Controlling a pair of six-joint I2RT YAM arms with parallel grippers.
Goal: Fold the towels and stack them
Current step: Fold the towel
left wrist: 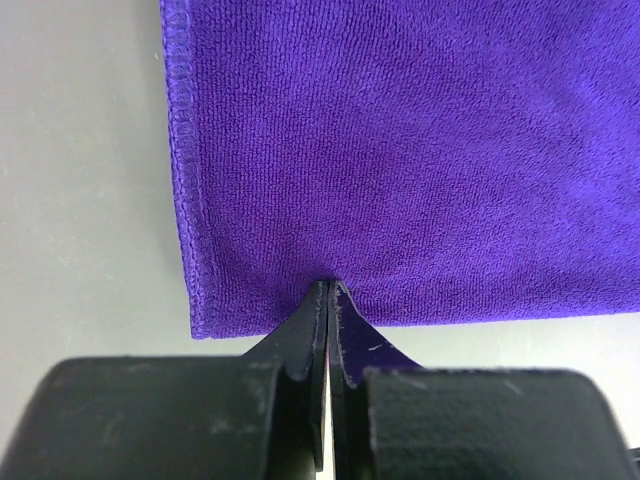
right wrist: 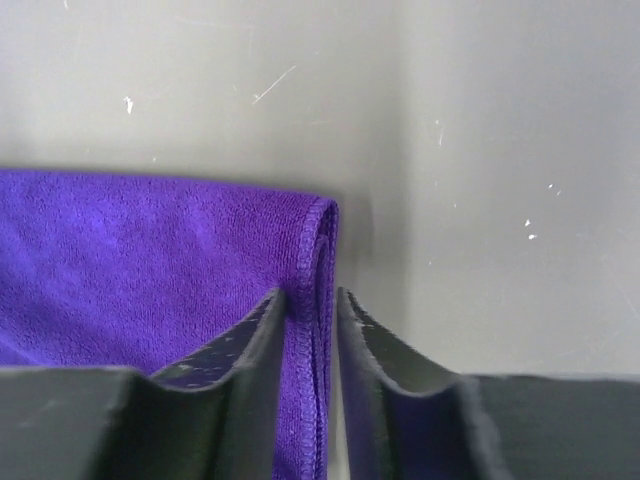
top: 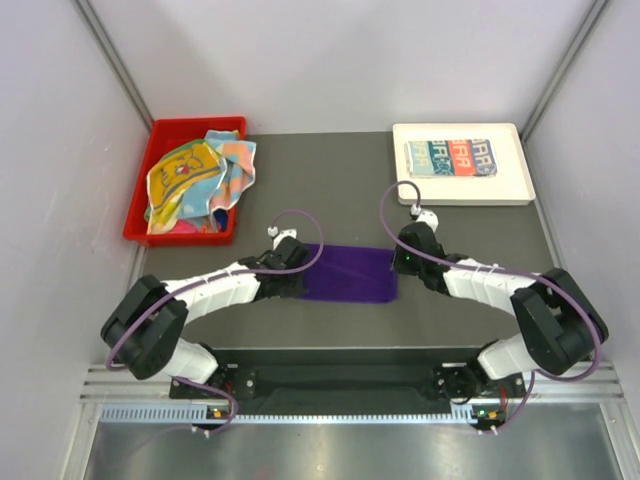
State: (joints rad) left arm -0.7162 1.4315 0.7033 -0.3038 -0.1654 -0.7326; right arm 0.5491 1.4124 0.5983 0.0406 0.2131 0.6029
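Note:
A deep purple towel (top: 350, 272) lies flat, folded over, on the dark table between my two arms. My left gripper (top: 288, 266) is at its left end. In the left wrist view the jaws (left wrist: 330, 285) are shut on the near edge of the purple towel (left wrist: 420, 150), which puckers slightly at the tips. My right gripper (top: 402, 262) is at the towel's right end. There the jaws (right wrist: 312, 295) stand open astride the folded hem of the purple towel (right wrist: 150, 260), with a gap beside the right finger. A folded teal, orange and white towel (top: 452, 158) lies in the tray.
A red bin (top: 190, 122) at the back left holds several crumpled coloured towels (top: 195, 180), one spilling over its right rim. A white shallow tray (top: 460, 128) stands at the back right. Grey walls close in both sides and the back.

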